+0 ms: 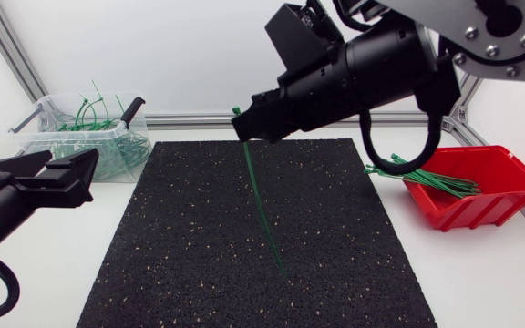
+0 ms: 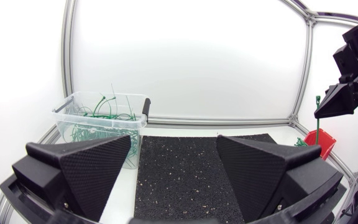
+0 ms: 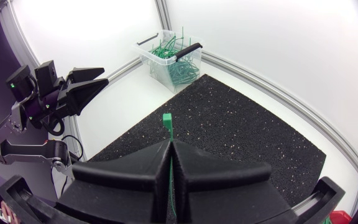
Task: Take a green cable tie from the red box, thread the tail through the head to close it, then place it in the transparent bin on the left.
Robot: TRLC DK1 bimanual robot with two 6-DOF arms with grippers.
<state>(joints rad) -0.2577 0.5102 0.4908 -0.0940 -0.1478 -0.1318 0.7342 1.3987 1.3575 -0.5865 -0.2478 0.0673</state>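
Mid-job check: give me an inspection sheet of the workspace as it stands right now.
Surface: white table with a black mat across the middle.
Job's things: one green cable tie, straight and not looped, hangs from the right gripper over the mat. The red box at the right holds more ties. The transparent bin at the far left holds a heap of green ties.
Clutter: nothing seen.
Grippers: right gripper is shut on the tie just below its head. Left gripper is open, empty and near the bin.
Cables: a black loop hangs under the right arm, and another black cable runs by the left arm.
Surroundings: white walls and a metal frame around the table.
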